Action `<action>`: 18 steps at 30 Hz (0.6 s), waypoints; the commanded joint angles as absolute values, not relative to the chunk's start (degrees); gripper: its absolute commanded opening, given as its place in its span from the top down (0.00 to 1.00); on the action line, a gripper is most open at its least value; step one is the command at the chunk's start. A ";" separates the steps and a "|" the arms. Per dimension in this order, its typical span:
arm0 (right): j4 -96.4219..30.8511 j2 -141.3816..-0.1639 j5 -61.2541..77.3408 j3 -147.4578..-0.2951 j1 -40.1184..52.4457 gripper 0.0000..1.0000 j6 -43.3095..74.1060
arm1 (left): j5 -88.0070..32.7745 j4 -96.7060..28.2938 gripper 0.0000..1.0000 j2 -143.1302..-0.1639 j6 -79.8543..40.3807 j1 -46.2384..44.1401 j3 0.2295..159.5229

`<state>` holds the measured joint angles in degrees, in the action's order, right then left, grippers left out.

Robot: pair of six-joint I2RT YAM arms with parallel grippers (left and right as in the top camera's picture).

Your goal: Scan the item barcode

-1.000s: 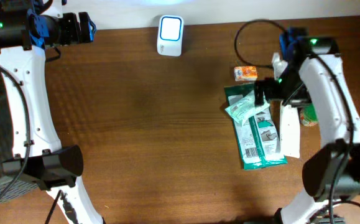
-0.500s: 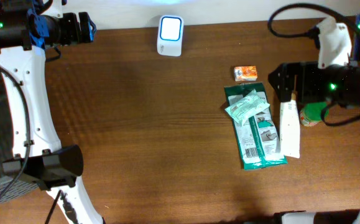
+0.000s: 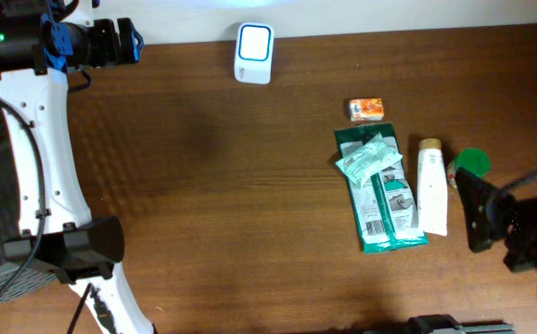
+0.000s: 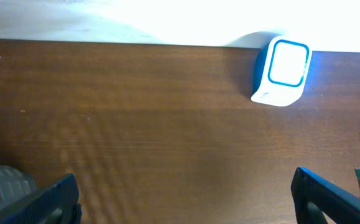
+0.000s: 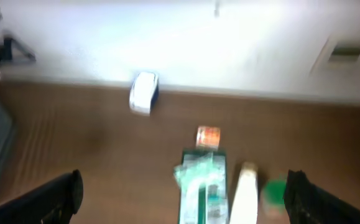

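Both right tool (image 5: 183, 198) fingers (image 5: 52, 198) are blurred, cropped.

Overhead top-down, both wrist views share scanner (image 4: 281, 72)

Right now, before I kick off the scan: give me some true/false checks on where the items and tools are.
1. The scanner stands near the far edge, apart from the items. True.
2. The right tool holds the white tube. False: that tool is open and empty, and the tube lies on the table.
3. The left tool is open and holds nothing. True.
4. The orange box sits on top of the green packets. False: it lies on the table just beyond their far end.
5. The white tube lies between the green packets and the green lid. True.
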<state>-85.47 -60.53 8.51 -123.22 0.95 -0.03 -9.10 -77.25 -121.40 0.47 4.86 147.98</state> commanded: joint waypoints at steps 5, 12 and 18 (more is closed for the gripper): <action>-51.70 -38.68 4.21 -82.63 1.13 0.02 -0.23 | -9.65 -77.28 0.01 -121.30 1.13 5.06 148.88; -22.85 -17.89 4.23 -44.62 1.13 0.02 -0.21 | -9.65 -77.28 0.01 -121.30 1.13 5.06 148.88; -1.58 -5.50 4.47 -18.41 1.13 0.02 -0.19 | -9.65 -77.28 0.01 -121.30 1.13 5.06 148.88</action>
<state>-6.24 -9.34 4.73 -25.78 0.95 -0.19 -9.28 -77.25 -121.40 0.45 4.86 147.98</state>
